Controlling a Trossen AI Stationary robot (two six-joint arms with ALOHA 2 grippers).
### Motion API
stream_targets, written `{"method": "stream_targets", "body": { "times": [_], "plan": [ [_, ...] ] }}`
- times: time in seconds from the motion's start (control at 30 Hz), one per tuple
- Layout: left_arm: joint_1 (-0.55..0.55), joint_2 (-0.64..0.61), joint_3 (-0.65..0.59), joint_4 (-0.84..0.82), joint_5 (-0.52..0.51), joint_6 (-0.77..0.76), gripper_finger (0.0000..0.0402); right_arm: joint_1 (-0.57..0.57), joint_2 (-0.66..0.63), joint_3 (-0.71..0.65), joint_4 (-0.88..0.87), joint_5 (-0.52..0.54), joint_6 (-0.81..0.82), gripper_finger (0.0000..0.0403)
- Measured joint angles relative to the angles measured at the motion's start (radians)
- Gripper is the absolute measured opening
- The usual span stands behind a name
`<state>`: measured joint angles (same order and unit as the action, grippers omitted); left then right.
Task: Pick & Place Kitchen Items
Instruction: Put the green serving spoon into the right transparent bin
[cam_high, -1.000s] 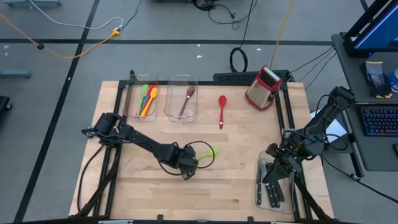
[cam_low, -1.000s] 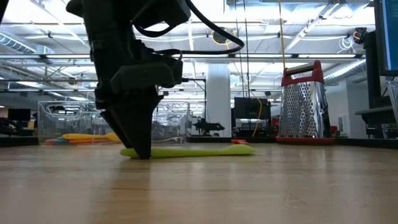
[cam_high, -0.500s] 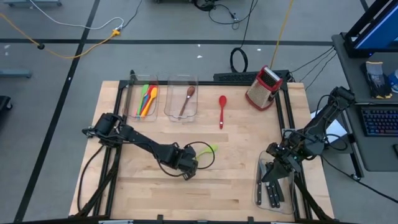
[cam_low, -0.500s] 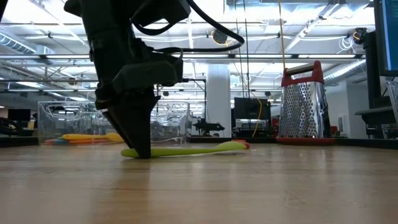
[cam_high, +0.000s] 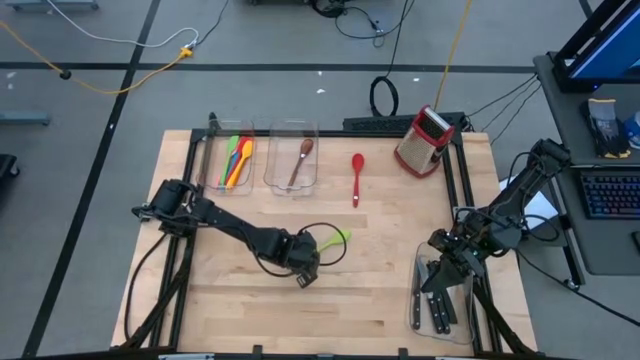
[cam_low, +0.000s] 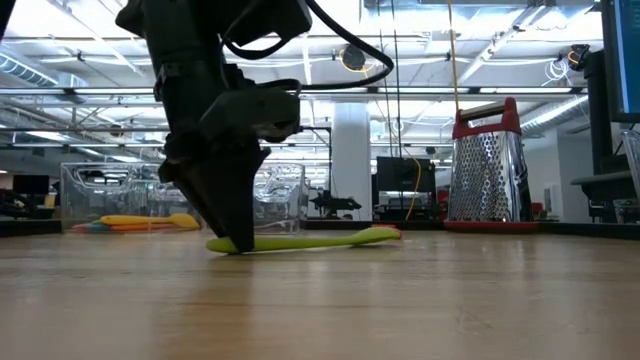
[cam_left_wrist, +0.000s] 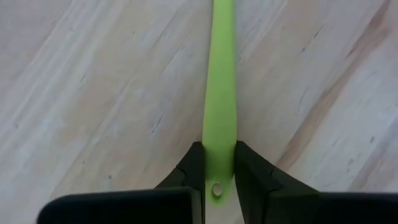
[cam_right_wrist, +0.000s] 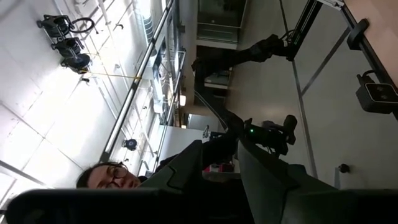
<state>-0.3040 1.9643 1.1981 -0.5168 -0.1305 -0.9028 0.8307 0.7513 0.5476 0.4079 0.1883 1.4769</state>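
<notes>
Since a second ago, left gripper jaws have clenched; green spoon handle is being pinched between them, bowl end lifted. Right gripper is being held over knives, its fingers hard to make out.

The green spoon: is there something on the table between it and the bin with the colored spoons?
Nothing visible. The left end effector grips the green spoon; only bare table lies between it and that bin.

Robotics lab: open industrial hall, taped concrete floor, loose cables, ceiling light strips, wooden bench on black frame.
</notes>
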Motion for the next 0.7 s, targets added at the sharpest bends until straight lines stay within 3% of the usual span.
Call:
{"method": "stream_targets", "body": {
  "times": [0.7],
  "plan": [
    [0.018, -0.027, 0.001, 0.083, 0.035, 0.031, 0.0043, 0.0, 0.0, 0.0, 0.0, -0.002, -0.005, 0.0095]
  ]
}}
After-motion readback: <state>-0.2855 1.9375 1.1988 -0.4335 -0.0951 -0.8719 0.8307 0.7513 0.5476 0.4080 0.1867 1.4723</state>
